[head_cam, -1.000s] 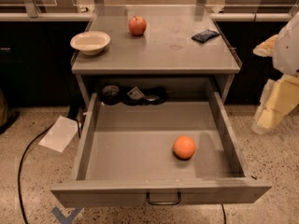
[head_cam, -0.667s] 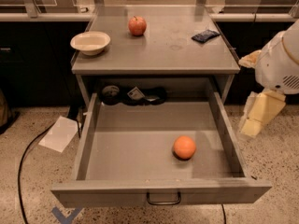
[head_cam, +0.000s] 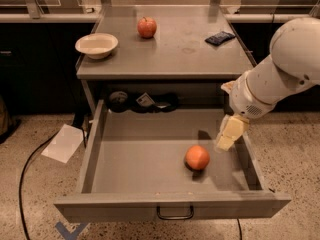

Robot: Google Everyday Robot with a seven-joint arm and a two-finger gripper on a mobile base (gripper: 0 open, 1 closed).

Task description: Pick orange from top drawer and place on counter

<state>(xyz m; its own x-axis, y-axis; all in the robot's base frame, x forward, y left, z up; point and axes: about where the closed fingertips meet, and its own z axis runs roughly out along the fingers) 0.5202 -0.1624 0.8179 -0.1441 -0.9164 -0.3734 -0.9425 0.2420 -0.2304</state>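
Observation:
The orange [head_cam: 197, 157] lies on the floor of the open top drawer [head_cam: 145, 159], toward its right front. The drawer has a flat front panel with a dark wire handle [head_cam: 175, 214]. The counter [head_cam: 170, 49] is the grey tabletop above. My white arm comes in from the right, and my gripper [head_cam: 229, 134] hangs over the drawer's right side, a little up and to the right of the orange, not touching it.
On the counter stand a white bowl [head_cam: 96, 45] at the left, a red apple [head_cam: 147, 27] at the back and a dark packet [head_cam: 220, 37] at the right. Dark objects [head_cam: 142, 101] lie at the drawer's back. A paper sheet [head_cam: 63, 143] and cable [head_cam: 30, 169] lie on the floor at the left.
My arm has swung in from the right edge toward the drawer, bringing the gripper leftward and down over the drawer's right side, closer to the orange. The orange has not moved.

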